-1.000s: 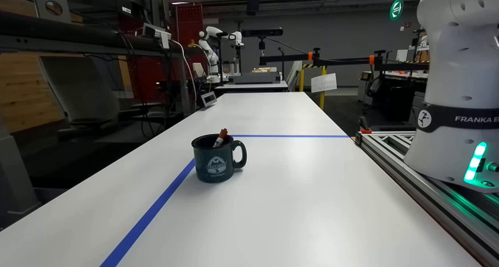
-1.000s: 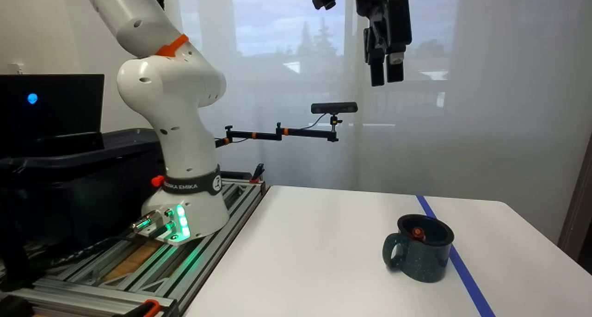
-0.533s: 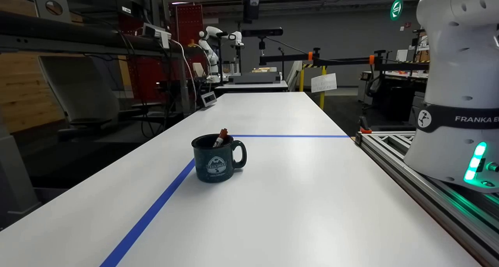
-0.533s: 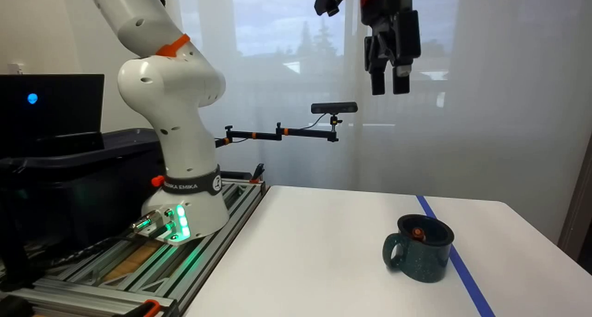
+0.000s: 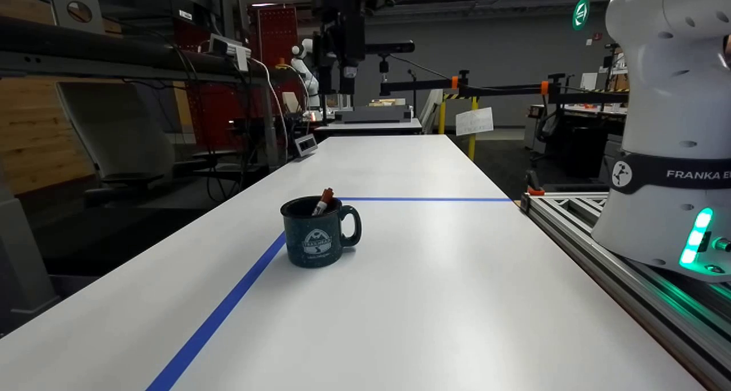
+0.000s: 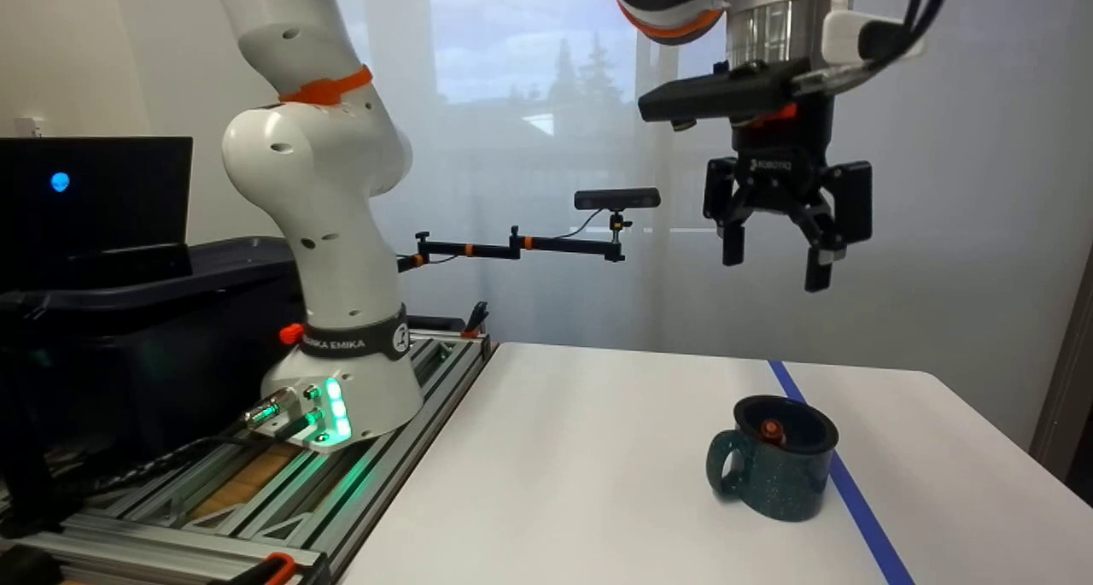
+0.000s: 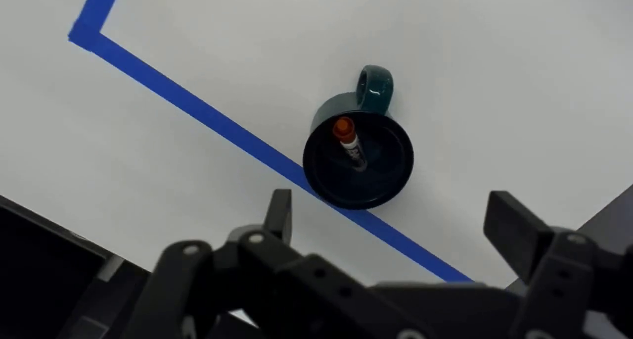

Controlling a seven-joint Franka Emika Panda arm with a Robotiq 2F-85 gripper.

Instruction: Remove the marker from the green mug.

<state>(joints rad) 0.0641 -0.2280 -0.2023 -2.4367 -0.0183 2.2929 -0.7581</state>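
Observation:
The green mug (image 5: 297, 242) stands upright on the white table; it also shows in an exterior view (image 6: 781, 482) and in the wrist view (image 7: 374, 89). The marker (image 7: 348, 138), with a reddish-orange cap and pale body, leans inside the mug. Its cap end sticks above the rim in an exterior view (image 5: 324, 201) and shows within the mouth in an exterior view (image 6: 772, 431). My gripper (image 6: 775, 267) is open and empty, well above the mug. In the wrist view my gripper (image 7: 388, 200) has its fingers wide apart, and the mug lies ahead of them.
Blue tape (image 7: 207, 116) runs along the table (image 5: 434, 299) beside and partly under the mug. A camera on a stand arm (image 6: 616, 199) is at the back. A metal rail frame (image 6: 410, 448) carries the robot base along the table's edge.
My gripper has come down and swung round over the table, into clear view in both exterior views. Its fingers are still wide apart. The mug and marker have not moved.

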